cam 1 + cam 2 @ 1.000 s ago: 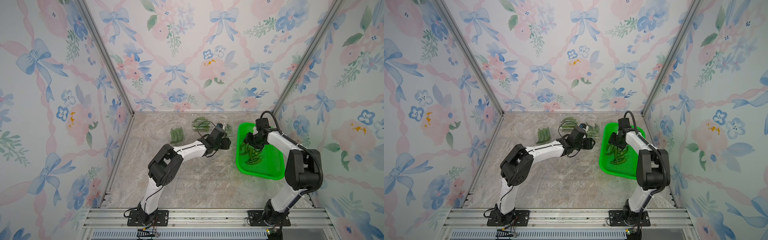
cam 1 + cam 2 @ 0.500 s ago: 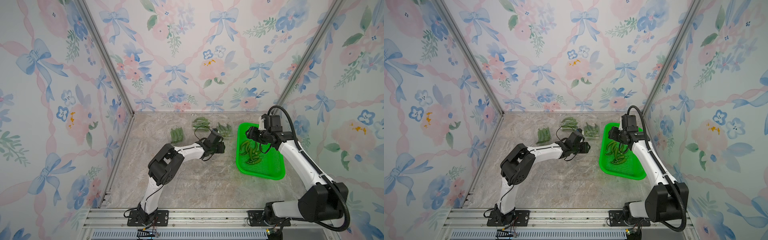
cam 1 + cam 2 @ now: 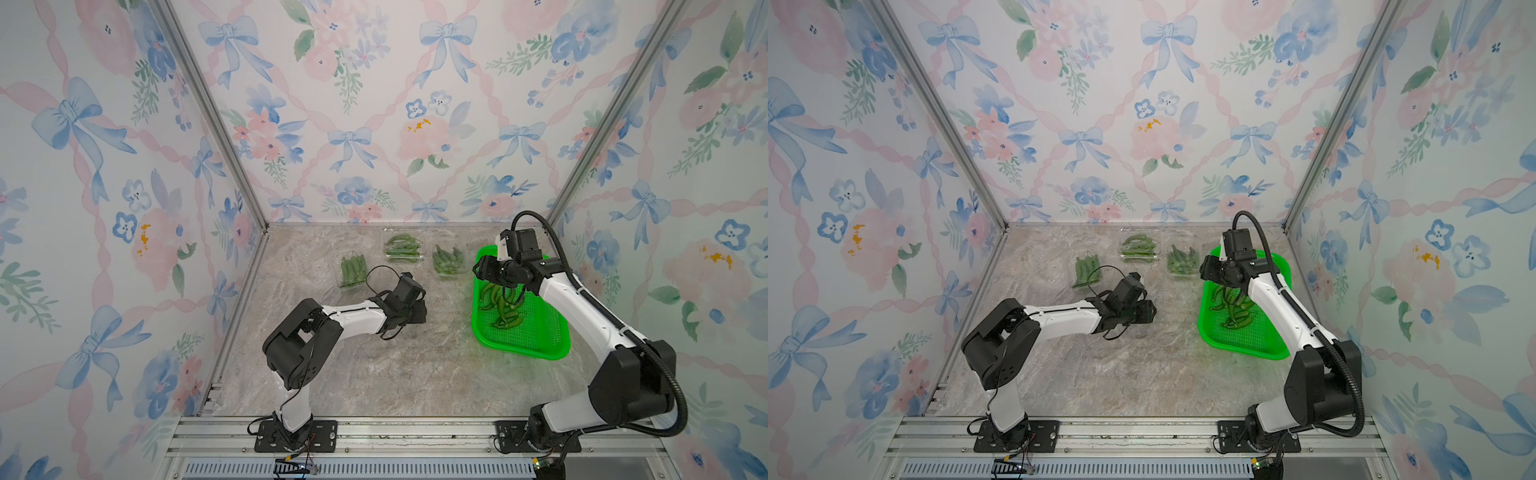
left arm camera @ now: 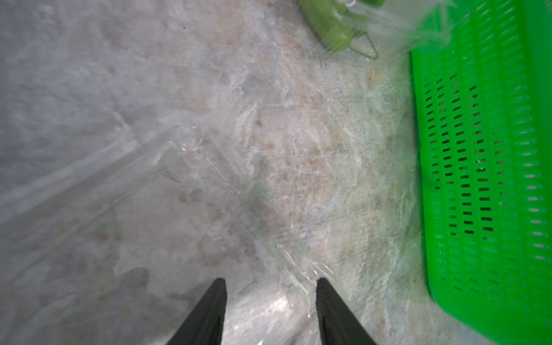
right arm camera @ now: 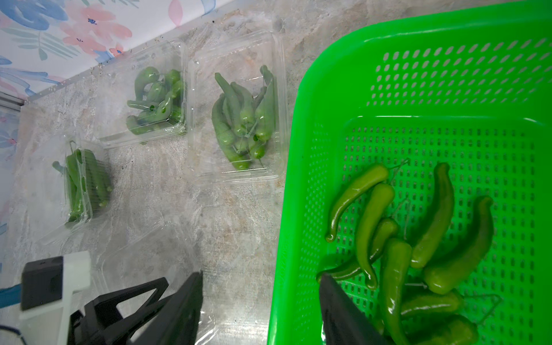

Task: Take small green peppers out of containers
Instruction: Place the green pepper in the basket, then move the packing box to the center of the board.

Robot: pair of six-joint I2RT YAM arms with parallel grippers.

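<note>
Quick rundown of the setup. The right gripper (image 5: 261, 274) hangs over the far-left corner of the green basket (image 3: 519, 353). Its jaws are spread wide with nothing between them. In the right wrist view one jaw sits over the bench (image 3: 374, 374) and the other over the basket's mesh.

A loose pile of small green peppers (image 5: 388, 239) lies in the far half of the basket, which sits on the right side of the bench.

Three of the clear containers (image 3: 403, 249) have peppers in them, lined up along the far side. One is near the back wall, one (image 3: 449, 259) is just beside the basket's far-left corner, and one (image 3: 353, 272) is further left and a bit nearer. The peppers in that last one are packed side by side.

The left gripper (image 4: 270, 283) is low over the middle of the bench, left of the basket and well apart from it. Its jaws are roughly half open. An empty container (image 4: 179, 179) lies right in front of and between them, blurry and nearly see-through. Honestly can't tell if it's actually pinching the plastic or just sitting over it.
</note>
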